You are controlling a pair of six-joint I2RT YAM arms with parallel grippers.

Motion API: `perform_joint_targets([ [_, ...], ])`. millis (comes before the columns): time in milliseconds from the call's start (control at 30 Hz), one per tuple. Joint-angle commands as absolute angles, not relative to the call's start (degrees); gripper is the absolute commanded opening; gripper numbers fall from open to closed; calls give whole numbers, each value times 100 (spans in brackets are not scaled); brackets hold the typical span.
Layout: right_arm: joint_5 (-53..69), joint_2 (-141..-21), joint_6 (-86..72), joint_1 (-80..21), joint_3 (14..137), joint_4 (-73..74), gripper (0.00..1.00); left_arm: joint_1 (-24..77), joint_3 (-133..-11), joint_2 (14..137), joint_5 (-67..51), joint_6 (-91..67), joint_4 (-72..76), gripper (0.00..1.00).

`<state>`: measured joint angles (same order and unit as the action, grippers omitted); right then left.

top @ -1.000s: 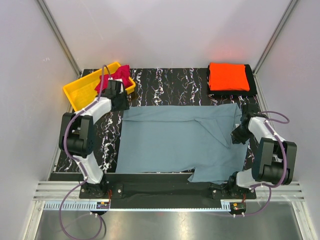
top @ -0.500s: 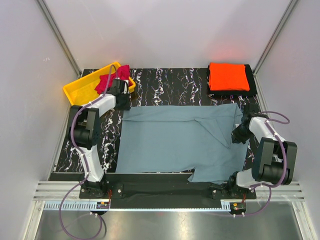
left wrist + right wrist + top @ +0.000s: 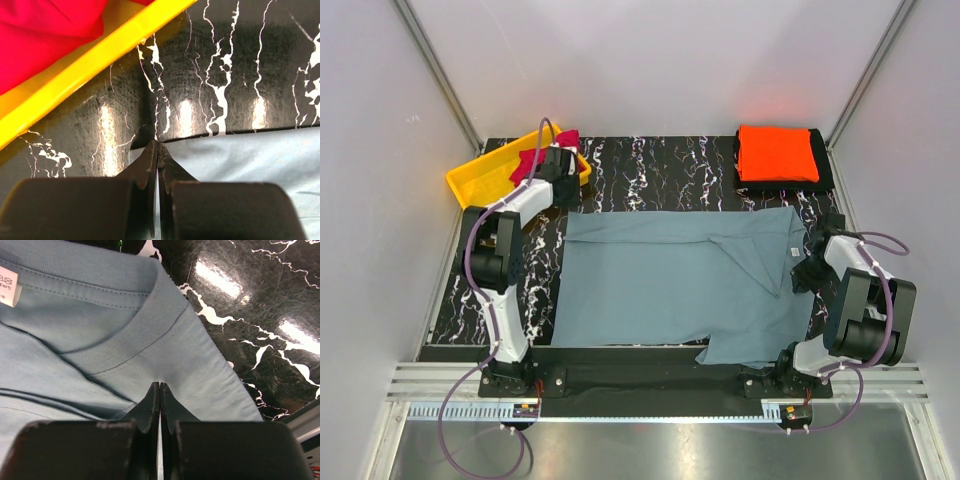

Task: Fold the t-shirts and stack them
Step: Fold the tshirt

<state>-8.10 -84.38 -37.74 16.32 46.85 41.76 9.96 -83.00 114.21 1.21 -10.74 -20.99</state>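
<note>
The grey-blue t-shirt (image 3: pixel 660 280) lies spread flat across the marbled table, one sleeve folded in over its middle. My left gripper (image 3: pixel 564 190) is shut, with its tips (image 3: pixel 158 145) at the shirt's far-left corner (image 3: pixel 240 155), next to the bin. My right gripper (image 3: pixel 810 272) is shut, and its tips (image 3: pixel 159 385) rest on the cloth just below the collar (image 3: pixel 125 335). I see no cloth between either pair of jaws. The orange t-shirt (image 3: pixel 776 152) lies folded at the far right. The crimson t-shirt (image 3: pixel 565 140) is bunched in the bin and also shows in the left wrist view (image 3: pixel 45 35).
The yellow plastic bin (image 3: pixel 480 180) stands at the far left, its rim (image 3: pixel 100 55) close ahead of my left fingers. A black cloth or pad (image 3: pixel 825 165) lies under the orange shirt. White walls enclose the table on three sides.
My left gripper has moved back from the shirt's far-left corner toward the bin. My right gripper has slid a little to the right, uncovering the collar tag. The shirt has not shifted.
</note>
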Motion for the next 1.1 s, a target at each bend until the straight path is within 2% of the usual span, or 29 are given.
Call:
perform_joint_targets([
  [0, -941, -8314, -3718, 1652, 4711, 4096, 0, 967, -8395, 11348, -139, -932, -2144, 7],
  [33, -862, -8314, -3700, 1652, 4694, 4070, 0, 967, -8289, 11251, -149, -923, -2101, 23],
  [67, -853, -8314, -3683, 1652, 4685, 4043, 0, 967, -8123, 11067, -54, -914, -2057, 29],
  [133, -835, -8323, -3665, 1652, 4685, 4008, 0, 967, -8051, 10969, -17, -888, -2030, 34],
  [233, -783, -8315, -3639, 1652, 4676, 3973, 0, 923, -8007, 10942, 220, -809, -2092, 37],
  [467, -686, -8341, -3603, 1652, 4658, 3920, 0, 853, -7972, 11135, -123, -896, -2109, 37],
  [667, -650, -8323, -3577, 1652, 4658, 3902, 0, 844, -7980, 11241, -167, -853, -2127, 42],
  [800, -624, -8288, -3568, 1652, 4658, 3911, 0, 853, -8138, 11364, -308, -791, -2153, 34],
  [900, -747, -8341, -3674, 1661, 4737, 4016, 0, 853, -8279, 11461, -299, -791, -2223, 13],
  [933, -738, -8350, -3700, 1652, 4790, 4060, 0, 853, -8323, 11531, -273, -791, -2250, 0],
  [1067, -572, -8210, -3674, 1652, 5088, 4236, 0, 853, -8665, 11680, -97, -887, -2364, 0],
])
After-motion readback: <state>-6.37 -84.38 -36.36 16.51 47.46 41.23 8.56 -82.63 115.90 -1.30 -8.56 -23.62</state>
